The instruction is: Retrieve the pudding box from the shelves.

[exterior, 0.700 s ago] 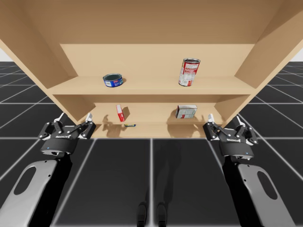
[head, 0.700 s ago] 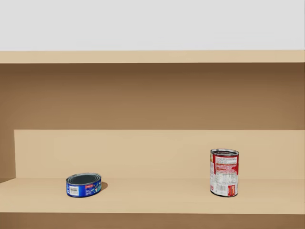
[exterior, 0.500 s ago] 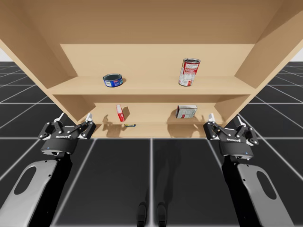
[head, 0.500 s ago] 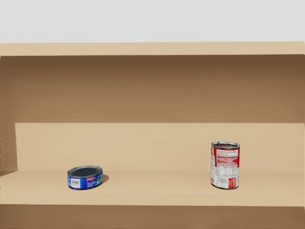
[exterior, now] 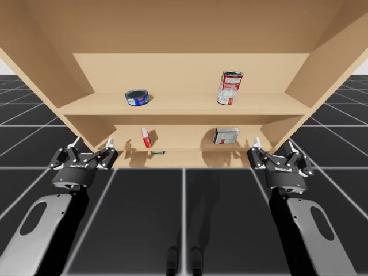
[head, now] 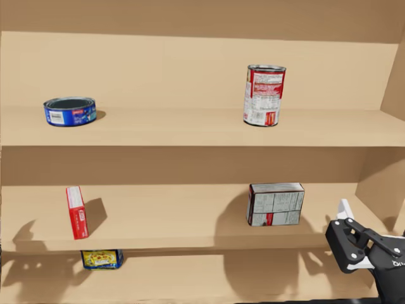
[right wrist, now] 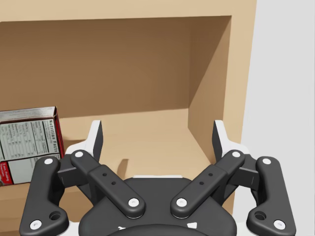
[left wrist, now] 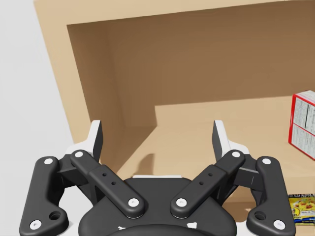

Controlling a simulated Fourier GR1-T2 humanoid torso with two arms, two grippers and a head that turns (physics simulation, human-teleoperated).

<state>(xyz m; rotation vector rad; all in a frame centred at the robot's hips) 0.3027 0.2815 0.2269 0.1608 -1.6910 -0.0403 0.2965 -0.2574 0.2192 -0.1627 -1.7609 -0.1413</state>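
- Dark gridded floor (exterior: 184,213): it runs under and in front of the shelves, and both my arms come in over it.
- Light-brown wooden shelf unit (exterior: 184,69): open-fronted with side walls. I can see an upper, a middle and a lowest board.
- Left arm (exterior: 40,230) and right arm (exterior: 313,230): grey-shelled, one reaching toward each front corner of the unit.
- Left gripper (exterior: 92,141): fingers spread wide with nothing between them. It sits in front of the unit's left end, short of the boards.
- Right gripper (exterior: 273,144): also spread wide and empty, in front of the unit's right end, about level with the middle board.
- Grey-and-white rectangular cardboard box with red edging (head: 275,204): I read this as the pudding box. It lies on its long side on the right part of the middle board. In the right wrist view it is ahead of the right gripper, off to its inner side, and not touching it.
- Tall red-and-white tin can (head: 264,95): upright on the upper board, above the grey-and-white box.
- Slim red cardboard box (head: 76,212): stands on end on the left part of the middle board, narrow edge toward me, well apart from the grey-and-white box.
- Short blue round tin (head: 69,111): on the left part of the upper board.
- Small flat yellow-and-blue tin (head: 101,258): on the lowest board, just under the slim red box.
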